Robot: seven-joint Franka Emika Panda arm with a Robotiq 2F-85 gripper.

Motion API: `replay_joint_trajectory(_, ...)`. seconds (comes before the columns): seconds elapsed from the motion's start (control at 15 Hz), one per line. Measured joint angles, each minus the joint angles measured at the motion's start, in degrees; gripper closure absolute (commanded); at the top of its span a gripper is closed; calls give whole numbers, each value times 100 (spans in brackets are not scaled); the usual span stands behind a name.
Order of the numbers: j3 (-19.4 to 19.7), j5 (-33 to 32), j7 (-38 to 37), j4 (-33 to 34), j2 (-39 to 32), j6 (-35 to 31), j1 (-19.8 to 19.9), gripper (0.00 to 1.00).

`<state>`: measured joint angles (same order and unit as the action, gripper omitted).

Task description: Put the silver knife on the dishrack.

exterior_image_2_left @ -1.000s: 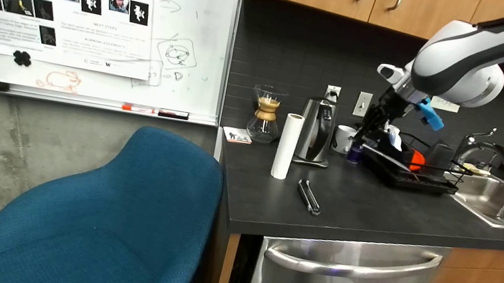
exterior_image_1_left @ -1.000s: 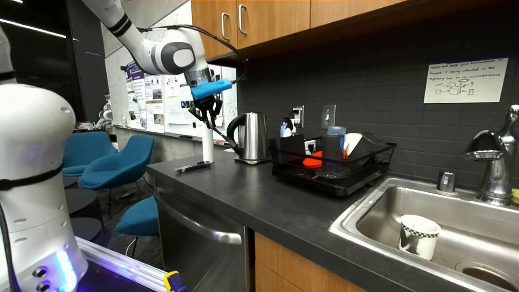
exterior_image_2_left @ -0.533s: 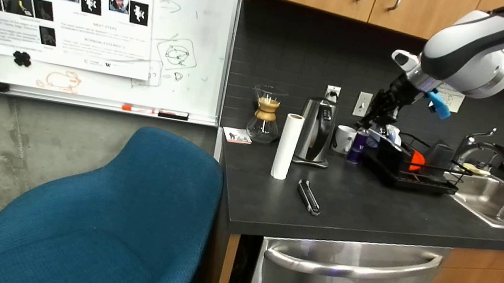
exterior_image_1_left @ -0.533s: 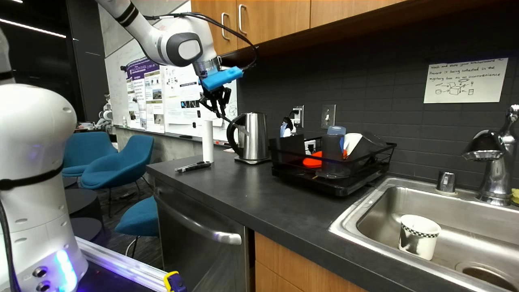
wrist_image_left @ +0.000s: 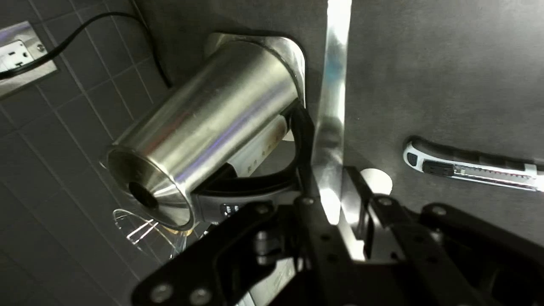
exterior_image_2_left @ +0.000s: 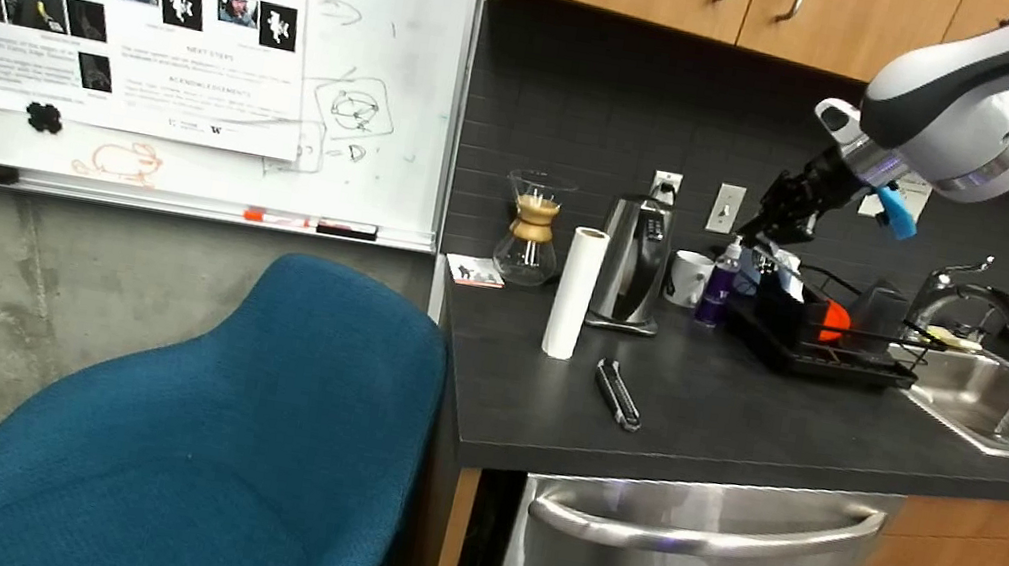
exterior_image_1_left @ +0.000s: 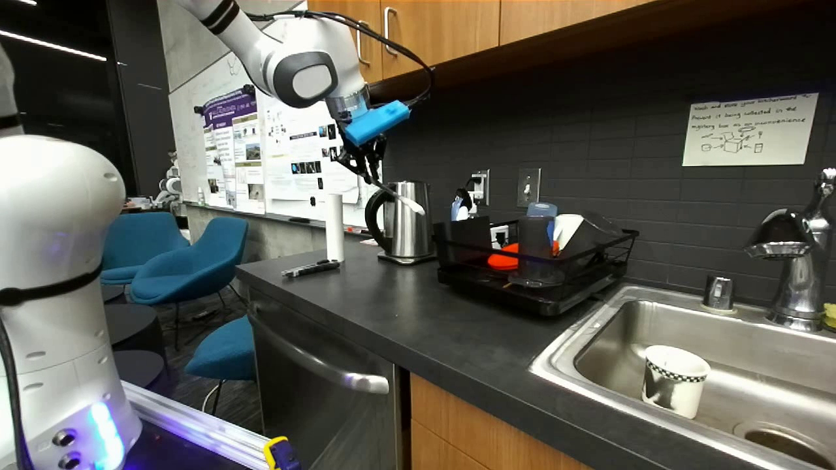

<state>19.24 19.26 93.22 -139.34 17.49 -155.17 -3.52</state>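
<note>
My gripper (exterior_image_1_left: 373,177) is shut on the silver knife (exterior_image_1_left: 407,201) and holds it in the air above the counter, in front of the kettle. The knife points away from the fingers, tilted down towards the rack side. In the wrist view the knife (wrist_image_left: 333,93) runs up from between the fingers (wrist_image_left: 329,182) to the top edge. The black wire dishrack (exterior_image_1_left: 552,303) stands on the counter between kettle and sink, apart from the knife, and holds an orange-red item and dark cups. In an exterior view the gripper (exterior_image_2_left: 755,236) is above the near end of the dishrack (exterior_image_2_left: 796,362).
The steel kettle (exterior_image_1_left: 413,222) stands beside the rack. A white roll (exterior_image_1_left: 334,228) and a box cutter (exterior_image_1_left: 311,268) are on the counter. A purple bottle (exterior_image_2_left: 718,286) and a mug (exterior_image_2_left: 688,279) stand behind. The sink (exterior_image_1_left: 607,326) holds a white cup. Wooden cabinets (exterior_image_1_left: 444,26) hang above.
My gripper has risen and moved towards the dishrack side, carrying the knife. The knife lies less steeply than before. The things on the counter have not moved.
</note>
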Motion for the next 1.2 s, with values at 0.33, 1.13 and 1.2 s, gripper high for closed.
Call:
replay_joint_trajectory(0.33, 452, 925, 1041, 9, 16, -153, -293, 95)
replay_joint_trajectory(1.13, 1225, 2573, 2671, 82, 10, -155, -793, 95)
replay_joint_trajectory(1.2, 1289, 2712, 2798, 86, 7, -152, -838, 95)
